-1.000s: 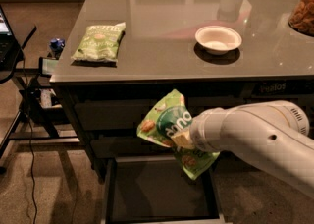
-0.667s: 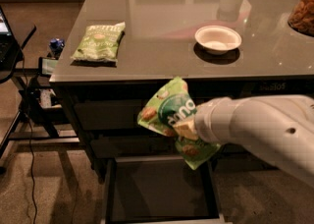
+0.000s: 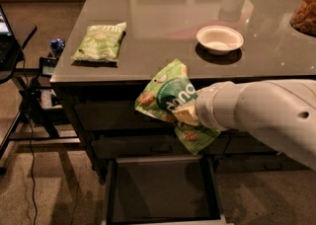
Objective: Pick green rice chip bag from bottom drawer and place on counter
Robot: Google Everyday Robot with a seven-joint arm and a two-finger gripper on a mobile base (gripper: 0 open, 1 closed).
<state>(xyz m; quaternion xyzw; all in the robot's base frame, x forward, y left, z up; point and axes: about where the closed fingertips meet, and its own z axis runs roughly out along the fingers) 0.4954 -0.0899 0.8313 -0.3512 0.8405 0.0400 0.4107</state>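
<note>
Counter [image 3: 163, 17] fills most of our view, a glossy grey slab that mirrors what stands on it, set on a dark cabinet. From the right, the robot's smooth white arm [image 3: 266, 113] reaches across the cabinet front. Below it the bottom drawer [image 3: 158, 189] stands pulled out, a deep dark box with a paler metal rim; we see nothing inside.

The green rice chip bag [image 3: 165, 95] hangs clear above the drawer, before the upper drawer fronts, its top corner overlapping the counter's front edge. The gripper [image 3: 185, 115] pinches it midway down the right side, jaws closed on crinkly foil. The bag fans up and leftward from them, its long axis slanting upper left to lower right.

We judge the placing turns on this: bare counter lies above and beyond the bag, between the paler Kettle bag [image 3: 100, 42] and the white bowl [image 3: 219, 39], so the bag must clear the edge, then travel inward.
</note>
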